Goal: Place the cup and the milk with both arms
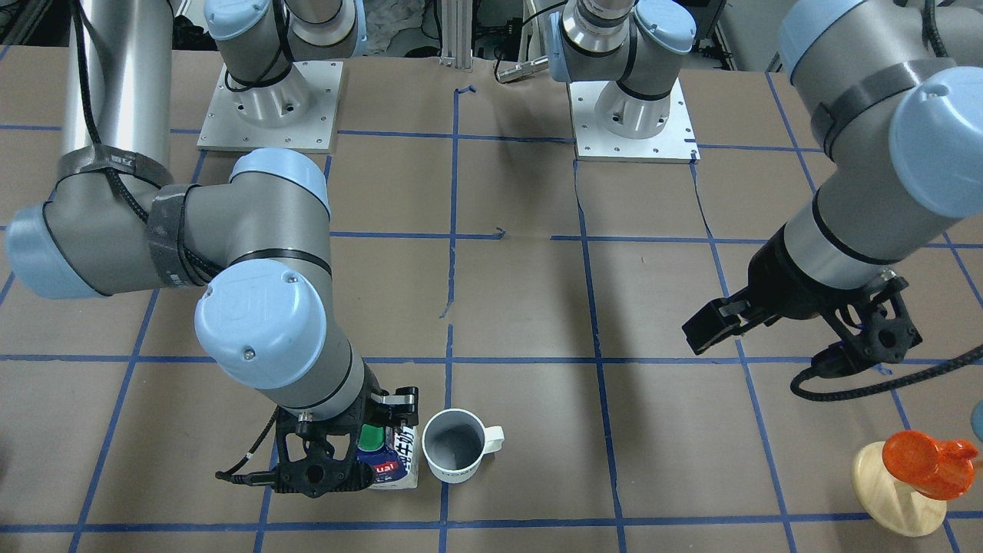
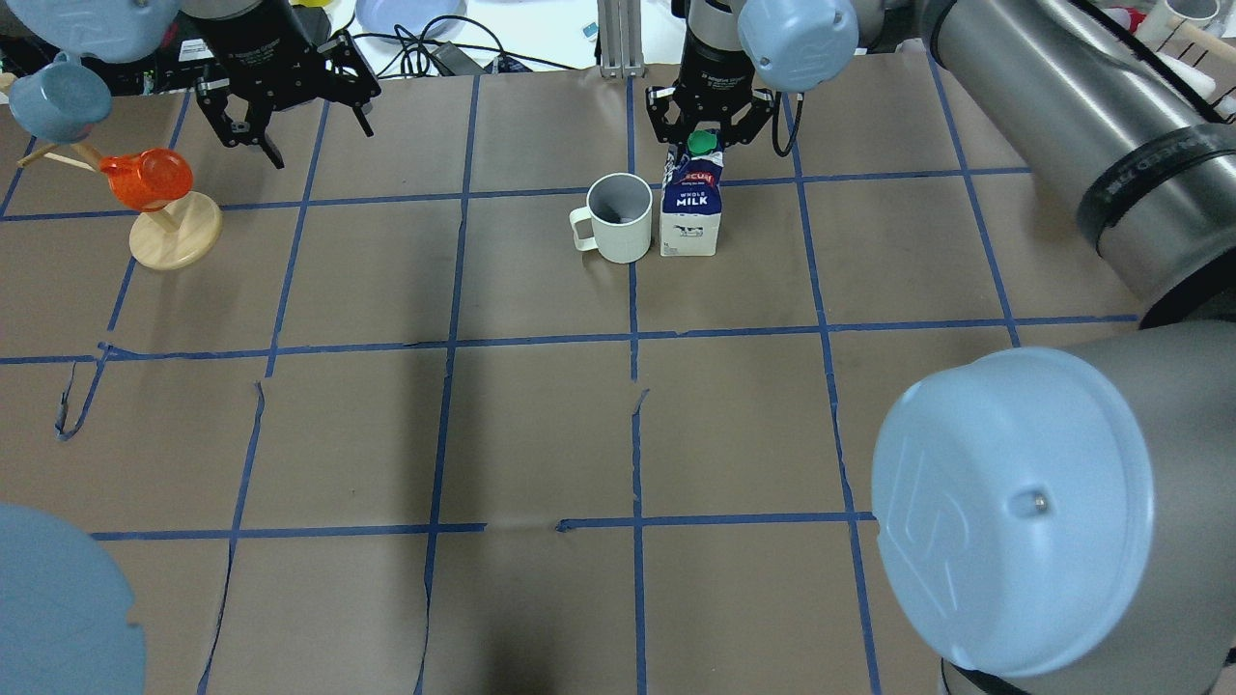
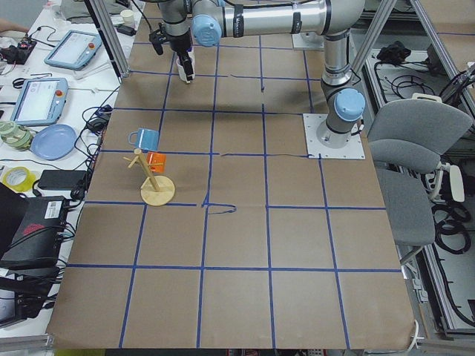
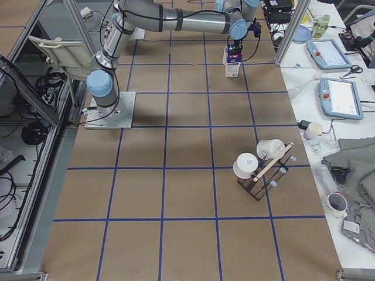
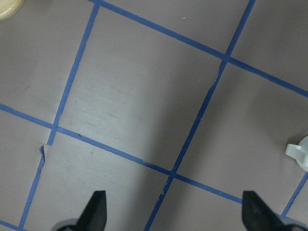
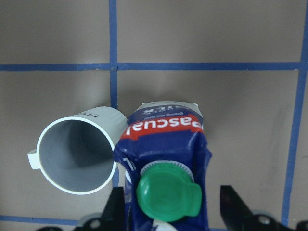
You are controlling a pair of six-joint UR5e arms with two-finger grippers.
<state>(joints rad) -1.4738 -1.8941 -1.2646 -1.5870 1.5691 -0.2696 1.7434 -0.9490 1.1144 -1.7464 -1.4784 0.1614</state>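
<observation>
While the brown-paper table with its blue tape grid (image 2: 541, 434) fills most of every shot, the right silver-grey jointed arm (image 1: 261, 253) reaches out to its far side. The matching left arm (image 1: 868, 153) hangs over the far left. The right black two-finger gripper (image 6: 172, 204) has its jaws apart, straddling the top of the small dark-blue and white milk carton with a green cap (image 2: 690, 217), with a gap visible on one side. The left gripper (image 5: 174, 197) is spread wide over bare paper. The carton's upright, and the white ceramic mug (image 2: 618, 217) sits just beside it on the robot's left, handle pointing away from the carton.

Brown table (image 3: 297, 237) gridded with blue tape (image 3: 245, 268) stands between a grey chair (image 3: 419, 133) and a white bench (image 3: 78, 81).
</observation>
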